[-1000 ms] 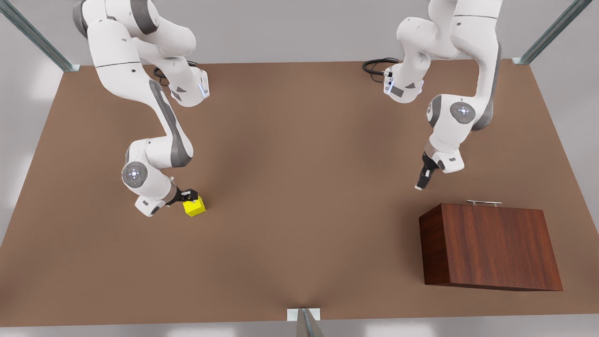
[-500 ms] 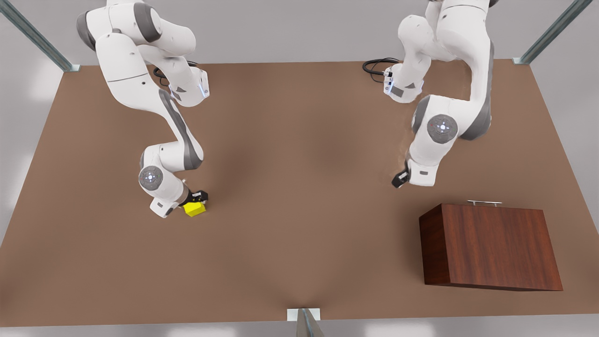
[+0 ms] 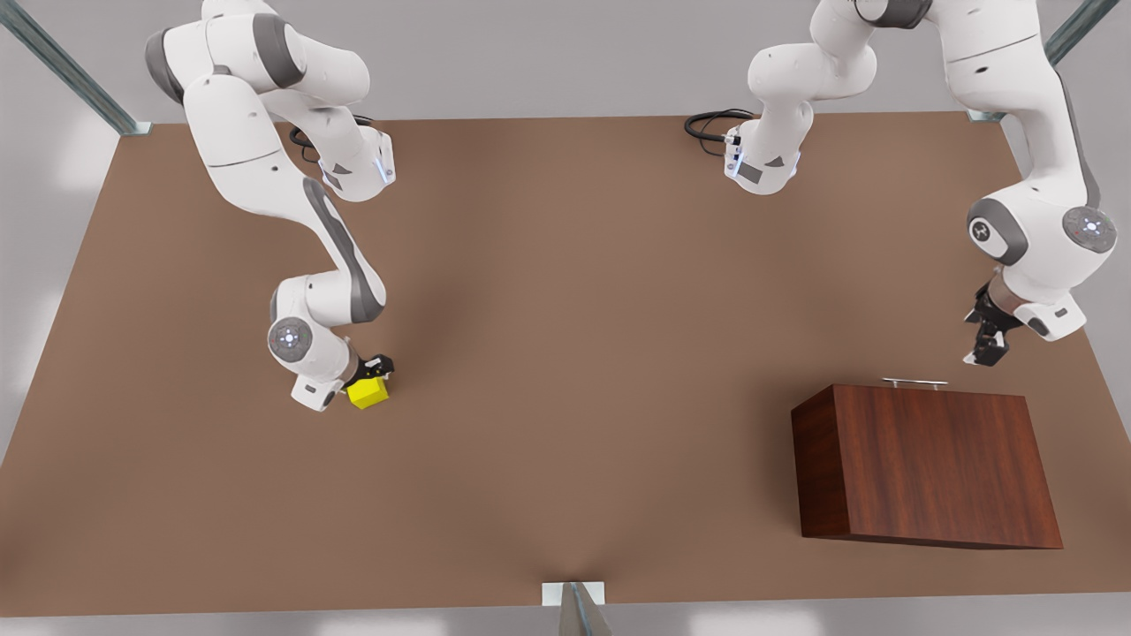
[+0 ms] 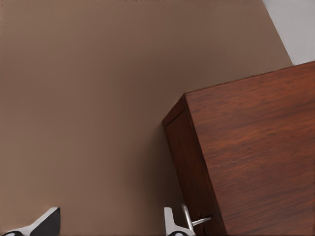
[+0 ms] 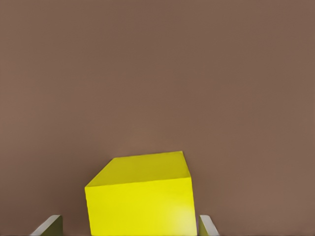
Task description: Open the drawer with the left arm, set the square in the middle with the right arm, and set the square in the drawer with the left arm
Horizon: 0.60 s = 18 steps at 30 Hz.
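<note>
one yellow square, one drawer

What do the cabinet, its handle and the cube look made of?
Cabinet: reddish-brown wood or veneer, visible grain, satin sheen. Handle: thin silver bar, probably brushed metal. Cube: uniform bright yellow, matte, likely plastic; being rendered, that stays a guess.

The yellow square is sitting on the tabletop, well apart from the closed drawer of the reddish-brown cabinet.
</note>
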### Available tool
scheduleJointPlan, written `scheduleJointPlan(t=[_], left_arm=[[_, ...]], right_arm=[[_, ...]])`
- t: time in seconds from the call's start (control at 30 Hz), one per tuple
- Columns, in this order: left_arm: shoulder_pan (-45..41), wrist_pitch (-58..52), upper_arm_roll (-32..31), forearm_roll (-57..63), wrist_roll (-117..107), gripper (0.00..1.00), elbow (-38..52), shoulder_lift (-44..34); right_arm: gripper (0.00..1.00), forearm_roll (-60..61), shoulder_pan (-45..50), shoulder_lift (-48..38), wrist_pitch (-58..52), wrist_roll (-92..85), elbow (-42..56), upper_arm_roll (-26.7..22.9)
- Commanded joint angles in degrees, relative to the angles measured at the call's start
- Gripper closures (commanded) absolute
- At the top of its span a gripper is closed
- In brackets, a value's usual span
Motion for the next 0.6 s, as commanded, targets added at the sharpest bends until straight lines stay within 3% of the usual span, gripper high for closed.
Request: scheduleJointPlan(t=[0.0, 0.13, 0.27, 0.33, 0.43, 0.57], left_arm=[[0.03, 0.03, 0.0, -0.68, -1.93, 0.0, 0.0, 0.0], [-0.06, 0.91, 0.0, -2.96, -8.18, 0.0, -0.09, 0.79], [-0.06, 1.87, -2.1, -2.88, -7.39, 0.0, -0.09, 2.81], [-0.06, 1.7, -2.1, -2.79, -7.3, 0.0, -0.09, 2.55], [-0.06, 2.31, -3.34, -2.79, -7.3, 0.0, -0.09, 2.9], [-0.06, 11.98, -3.51, -2.79, -7.39, 0.0, -4.39, 3.16]], right_arm=[[0.0, 0.0, 0.0, 0.22, 0.0, 0.0, 0.0, 0.0], [0.0, 0.0, -0.18, 1.19, 1.76, -1.23, -0.09, 0.0], [0.35, 0.0, -0.26, 1.98, 2.2, -1.23, 0.0, -0.17], [0.35, 0.0, -0.26, 2.25, 2.29, -1.23, 0.0, -0.18], [0.44, 0.0, -0.26, 1.72, 2.02, -1.23, 0.09, -0.18], [0.45, 0.0, 0.0, -0.04, 1.14, -1.32, 0.53, -0.18]])
